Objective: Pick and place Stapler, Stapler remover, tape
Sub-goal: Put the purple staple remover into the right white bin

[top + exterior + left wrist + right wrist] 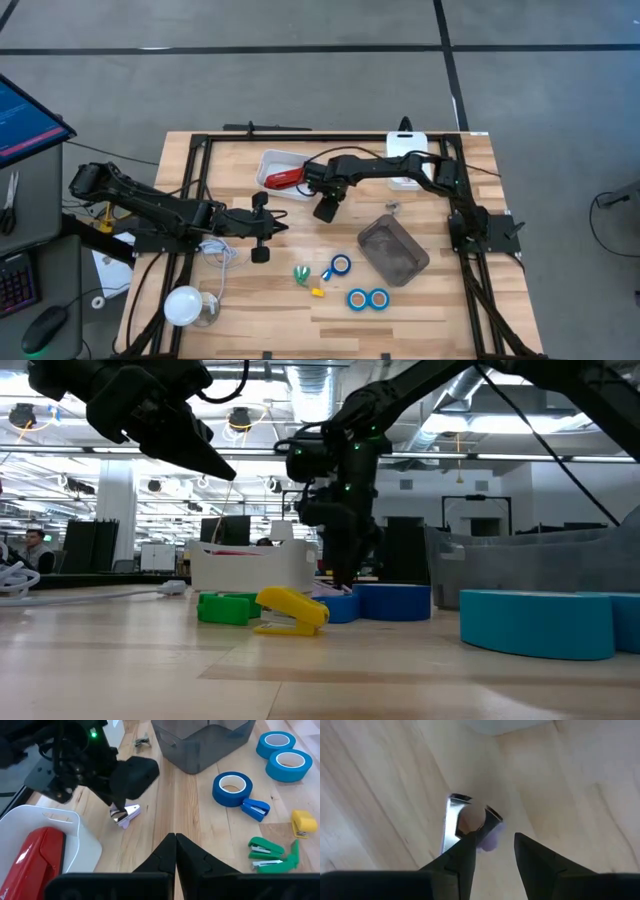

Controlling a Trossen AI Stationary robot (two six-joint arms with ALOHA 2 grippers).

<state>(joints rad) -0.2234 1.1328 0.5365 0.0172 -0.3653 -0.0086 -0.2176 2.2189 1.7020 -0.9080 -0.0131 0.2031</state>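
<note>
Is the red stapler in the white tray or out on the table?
In. The red stapler lies inside the white tray, its walls around it.

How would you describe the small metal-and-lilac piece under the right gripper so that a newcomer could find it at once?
Start at the white tray holding the red stapler. On the bare wood just beside that tray, below the right gripper, lies the staple remover. Unlike the blue, green and yellow pieces farther off, it is shiny metal with pale lilac grips.

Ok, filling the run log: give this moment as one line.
right gripper: open, over staple remover | left gripper: shut, idle | stapler: in white tray
</note>
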